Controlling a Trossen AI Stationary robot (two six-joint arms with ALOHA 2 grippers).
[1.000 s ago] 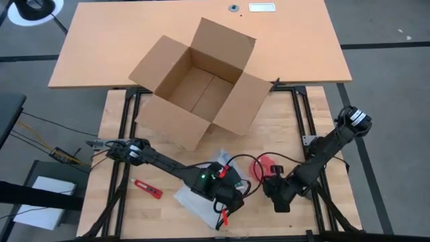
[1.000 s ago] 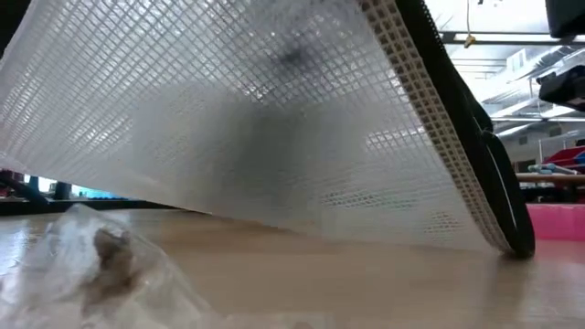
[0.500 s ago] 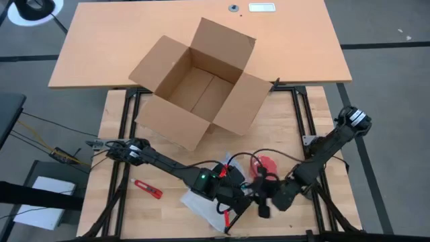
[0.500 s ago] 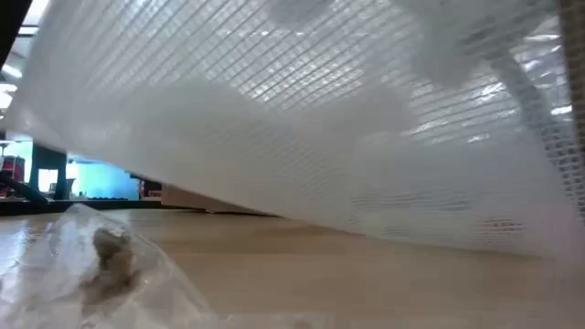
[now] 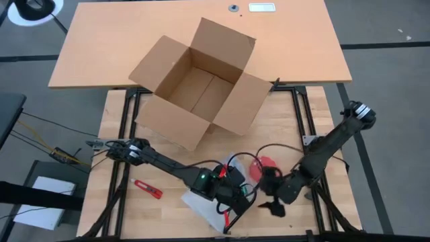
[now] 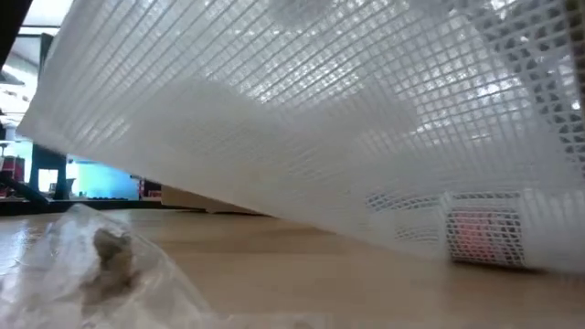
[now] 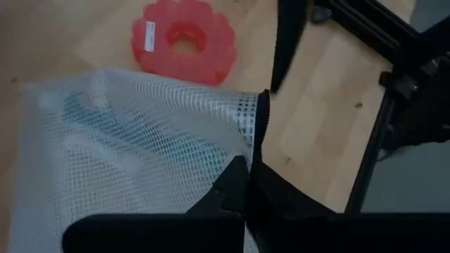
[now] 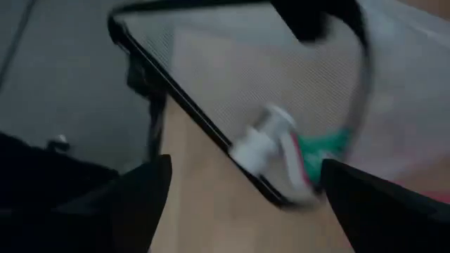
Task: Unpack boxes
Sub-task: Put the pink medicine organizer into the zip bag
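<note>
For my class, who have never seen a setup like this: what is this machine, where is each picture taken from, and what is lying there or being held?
These are two dark robot arms at a wooden table. One picture looks straight down, one sits at table-top height, and one camera rides on each wrist.

From above, an open cardboard carton with its flaps spread rests partly on the wooden table; it looks empty.

The left gripper is shut on the edge of a white mesh pouch, which fills the table-height picture. Beside it lies a red scalloped ring. A small red tool lies nearer the left arm's base.

The right gripper is open beside the pouch and holds nothing. A clear plastic bag lies close to the low camera.
</note>
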